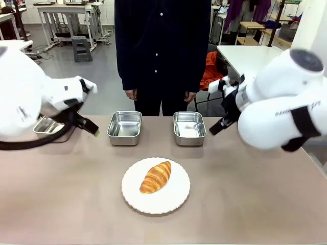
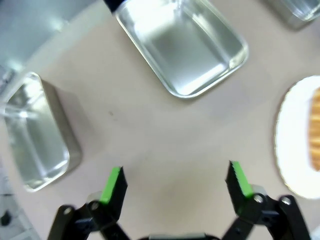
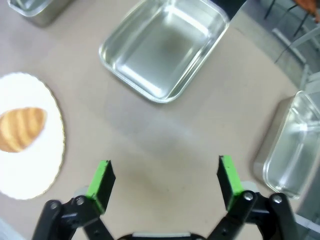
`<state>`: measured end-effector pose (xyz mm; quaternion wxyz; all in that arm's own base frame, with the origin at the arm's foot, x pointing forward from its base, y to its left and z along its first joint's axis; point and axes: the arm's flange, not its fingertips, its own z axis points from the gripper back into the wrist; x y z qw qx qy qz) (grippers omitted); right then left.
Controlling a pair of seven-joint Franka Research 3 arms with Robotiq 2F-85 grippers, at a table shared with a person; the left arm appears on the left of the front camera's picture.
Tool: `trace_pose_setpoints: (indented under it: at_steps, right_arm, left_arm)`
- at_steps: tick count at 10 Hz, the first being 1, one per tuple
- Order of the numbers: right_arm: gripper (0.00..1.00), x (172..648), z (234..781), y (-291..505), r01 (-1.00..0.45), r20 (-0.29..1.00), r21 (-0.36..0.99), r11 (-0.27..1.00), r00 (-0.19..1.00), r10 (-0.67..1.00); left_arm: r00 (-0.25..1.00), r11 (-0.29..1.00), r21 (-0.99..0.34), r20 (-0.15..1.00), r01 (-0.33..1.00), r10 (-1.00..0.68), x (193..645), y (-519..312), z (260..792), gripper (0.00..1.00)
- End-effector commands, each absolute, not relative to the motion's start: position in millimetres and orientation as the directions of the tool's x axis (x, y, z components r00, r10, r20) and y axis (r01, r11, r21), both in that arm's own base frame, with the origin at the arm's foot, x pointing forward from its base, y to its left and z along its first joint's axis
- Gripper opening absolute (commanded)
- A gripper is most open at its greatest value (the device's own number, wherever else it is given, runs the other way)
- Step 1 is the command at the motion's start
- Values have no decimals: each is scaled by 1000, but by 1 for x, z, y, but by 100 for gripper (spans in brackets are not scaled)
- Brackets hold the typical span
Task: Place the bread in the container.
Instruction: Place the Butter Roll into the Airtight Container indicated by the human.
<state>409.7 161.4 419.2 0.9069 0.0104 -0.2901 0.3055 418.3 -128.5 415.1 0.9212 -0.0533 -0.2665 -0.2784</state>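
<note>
Fingers of the left gripper and right gripper stand spread and empty; the right wrist view catches an edge tray that the arm blocks from the front.

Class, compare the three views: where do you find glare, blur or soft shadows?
Front view: sharp except for the blurred arms, and evenly lit, with a faint shadow ringing the round white scalloped plate. Left wrist view: soft focus, and strong glare washes one end of the top-centre shiny rectangular steel tray. Right wrist view: the golden-brown ridged bread looks blurred.
</note>
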Motion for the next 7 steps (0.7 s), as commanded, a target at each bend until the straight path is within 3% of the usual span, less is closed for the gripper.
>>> trace_pose_setpoints:
  at_steps: [1, 4, 7]
  right_arm:
    - [100, 419, 471, 138, -561, 552, -124, 818, 646, 527]
    - [100, 431, 533, 53, -629, 616, -46, 776, 594, 518]
    - [100, 419, 550, -11, -699, 659, -6, 715, 535, 529]
  left_arm:
    - [697, 807, -30, 522, 590, -491, 434, -84, 473, 100]
    - [662, 716, -154, 549, 681, -511, 455, -1, 527, 100]
    - [553, 561, -227, 649, 796, -522, 437, 77, 544, 100]
